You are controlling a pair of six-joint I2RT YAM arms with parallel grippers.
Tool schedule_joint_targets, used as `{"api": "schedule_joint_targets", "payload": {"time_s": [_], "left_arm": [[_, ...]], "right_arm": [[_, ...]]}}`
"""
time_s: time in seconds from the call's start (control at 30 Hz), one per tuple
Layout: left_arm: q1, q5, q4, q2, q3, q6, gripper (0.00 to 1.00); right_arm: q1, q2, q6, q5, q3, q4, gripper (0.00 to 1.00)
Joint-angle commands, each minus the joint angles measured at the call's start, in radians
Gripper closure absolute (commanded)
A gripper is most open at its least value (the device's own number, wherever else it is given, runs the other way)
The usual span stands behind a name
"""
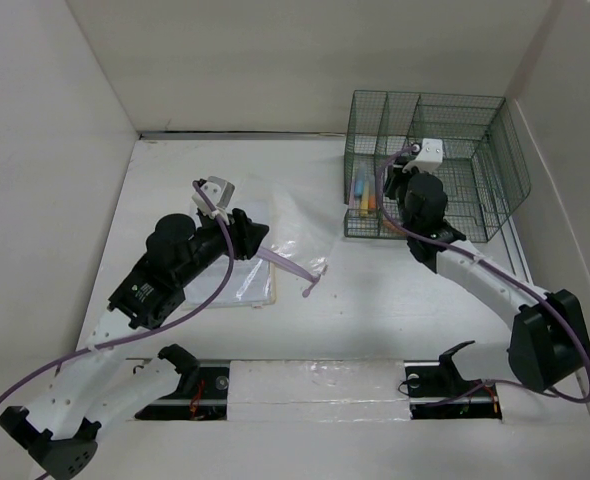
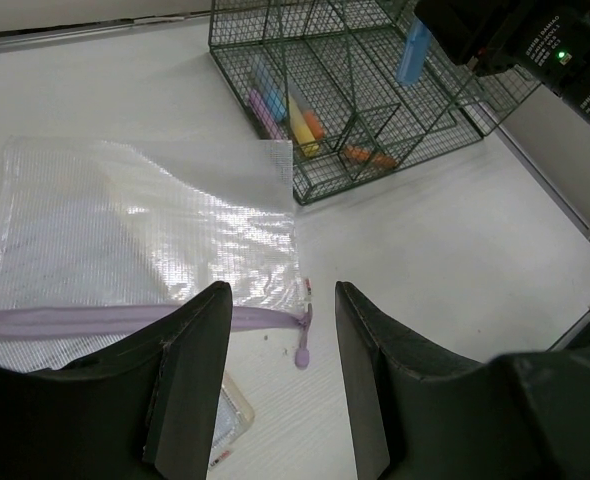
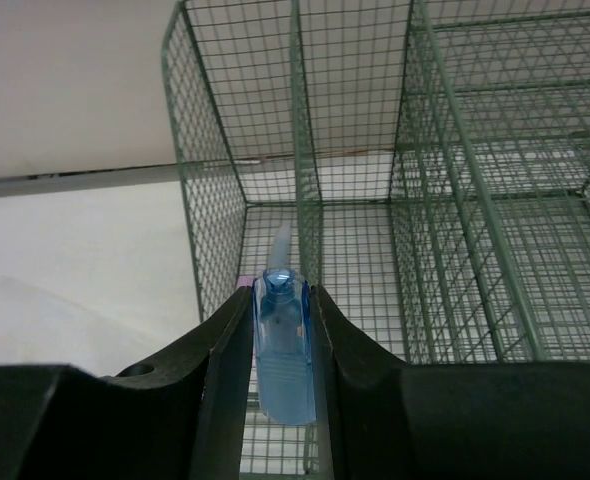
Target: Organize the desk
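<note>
Right gripper (image 3: 281, 300) clamps a blue marker (image 3: 283, 365) over the far-right rack (image 1: 475, 130) — other markers (image 2: 300, 125) already filed. Left gripper (image 2: 280, 300) agape, empty — pouch (image 2: 145, 220) unsorted

robot lab cell, white panel walls (image 1: 305, 60), bolted arms

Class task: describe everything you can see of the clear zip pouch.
The clear zip pouch is see-through plastic with a fine grid weave and a lilac zipper along one edge, its pull at the end. It lies on the desk, beside the green wire rack, beneath the open left gripper.
</note>
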Motion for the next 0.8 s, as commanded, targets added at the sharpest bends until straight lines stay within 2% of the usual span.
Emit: {"api": "schedule_joint_targets", "payload": {"time_s": [0.0, 0.5, 0.77], "left_arm": [[0.002, -0.006, 0.032, 0.003, -0.008, 0.011, 0.58], [0.002, -0.008, 0.032, 0.019, -0.008, 0.011, 0.58], [0.002, -0.005, 0.033, 0.026, -0.010, 0.011, 0.58]], "right_arm": [[-0.011, 0.009, -0.029, 0.070, -0.027, 0.151, 0.77], [-0.011, 0.146, -0.006, 0.115, -0.091, 0.162, 0.77], [-0.011, 0.161, 0.033, 0.127, -0.128, 0.164, 0.77]]}}
